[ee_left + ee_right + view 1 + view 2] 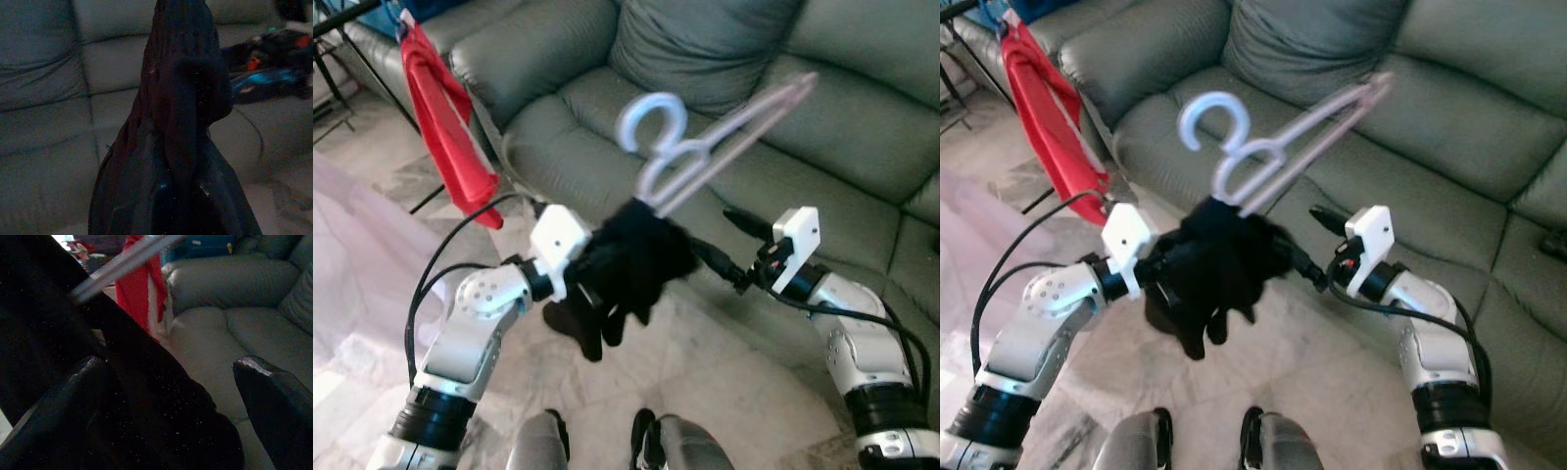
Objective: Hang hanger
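Hanger [705,137] and the black cloth [631,269] on it sit up in the air between the two arms, in front of the gray sofa [822,117], so the hanging job is not done yet. The left gripper [592,264] is buried in the bunched black cloth, and I cannot tell if its fingers are open or closed. The right gripper [171,396] has its two black fingers [274,401] spread wide apart, with the black cloth lying between them, and they are not squeezing it. From the cloth the pale pink hanger sticks up and leans to the far right, with its curly hook [651,122] pointing up toward the sofa cushions. The cloth looks lumpy and balled up at the low end of the hanger, not spread out neatly. Far off to the left, a red cloth [445,127] hangs from a dark rack [352,15]. My guess is that the hook should go on that rack. The robot would need to turn left and lift the hanger over there.
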Available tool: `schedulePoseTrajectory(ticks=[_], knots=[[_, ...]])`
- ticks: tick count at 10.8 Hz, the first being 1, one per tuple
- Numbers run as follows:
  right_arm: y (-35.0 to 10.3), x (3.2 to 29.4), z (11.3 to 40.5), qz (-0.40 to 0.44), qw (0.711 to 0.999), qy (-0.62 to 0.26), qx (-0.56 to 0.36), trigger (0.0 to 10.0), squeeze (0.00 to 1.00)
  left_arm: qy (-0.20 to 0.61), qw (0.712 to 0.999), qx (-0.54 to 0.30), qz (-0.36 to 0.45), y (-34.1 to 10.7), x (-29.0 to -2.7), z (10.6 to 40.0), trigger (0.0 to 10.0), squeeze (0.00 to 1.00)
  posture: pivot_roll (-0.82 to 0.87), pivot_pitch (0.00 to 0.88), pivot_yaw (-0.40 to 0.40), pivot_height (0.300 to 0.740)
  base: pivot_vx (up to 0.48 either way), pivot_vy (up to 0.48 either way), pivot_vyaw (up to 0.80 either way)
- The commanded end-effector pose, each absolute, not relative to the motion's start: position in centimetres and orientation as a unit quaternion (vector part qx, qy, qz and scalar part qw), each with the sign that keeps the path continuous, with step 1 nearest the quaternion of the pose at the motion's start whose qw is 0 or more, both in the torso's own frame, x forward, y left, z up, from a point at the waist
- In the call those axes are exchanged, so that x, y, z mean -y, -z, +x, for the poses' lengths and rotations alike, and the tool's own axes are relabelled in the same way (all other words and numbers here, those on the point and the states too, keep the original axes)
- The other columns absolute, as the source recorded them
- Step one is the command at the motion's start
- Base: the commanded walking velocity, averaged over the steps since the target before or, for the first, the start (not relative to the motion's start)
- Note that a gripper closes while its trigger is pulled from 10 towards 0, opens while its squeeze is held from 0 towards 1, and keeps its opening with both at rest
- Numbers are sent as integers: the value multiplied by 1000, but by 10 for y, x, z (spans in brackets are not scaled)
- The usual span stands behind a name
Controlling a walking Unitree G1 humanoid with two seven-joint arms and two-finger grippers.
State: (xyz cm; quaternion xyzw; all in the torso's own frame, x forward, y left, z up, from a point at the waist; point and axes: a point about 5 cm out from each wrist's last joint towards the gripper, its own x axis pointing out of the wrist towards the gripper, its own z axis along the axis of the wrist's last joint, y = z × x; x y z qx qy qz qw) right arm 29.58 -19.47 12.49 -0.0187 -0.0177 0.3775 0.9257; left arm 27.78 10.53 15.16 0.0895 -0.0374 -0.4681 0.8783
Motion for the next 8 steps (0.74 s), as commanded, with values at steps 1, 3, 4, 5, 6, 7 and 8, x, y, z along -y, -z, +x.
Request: schedulePoseTrajectory(ticks=[1, 3, 4, 5, 6, 7, 8], knots=[[-118, 196, 292, -28, 926, -377, 4, 10000, 1000, 491, 864, 63, 97, -164, -99, 273, 0, 0, 9, 167, -25, 740, 0, 0, 0], [-113, 197, 292, -32, 927, -373, -2, 10000, 1000, 509, 851, 67, 109, -170, -95, 269, 0, 0, 10, 164, -24, 740, 0, 0, 0], [-113, 196, 292, -29, 928, -373, -4, 10000, 1000, 510, 848, 68, 125, -168, -95, 269, 0, 0, 10, 164, -24, 740, 0, 0, 0], [-104, 196, 290, -32, 928, -371, -22, 10000, 1000, 517, 845, 85, 108, -177, -90, 267, 0, 0, 11, 161, -26, 740, 0, 0, 0], [-88, 195, 287, -54, 923, -375, -70, 10000, 937, 525, 839, 100, 105, -187, -84, 265, 0, 0, 13, 159, -29, 740, 0, 0, 0], [-69, 191, 282, -58, 914, -382, -124, 10000, 737, 529, 835, 120, 96, -199, -78, 262, 0, 0, 15, 160, -33, 740, 0, 0, 0], [-64, 188, 279, -35, 910, -390, -140, 10000, 675, 532, 832, 127, 88, -204, -75, 261, 0, 0, 16, 161, -34, 740, 0, 0, 0]])
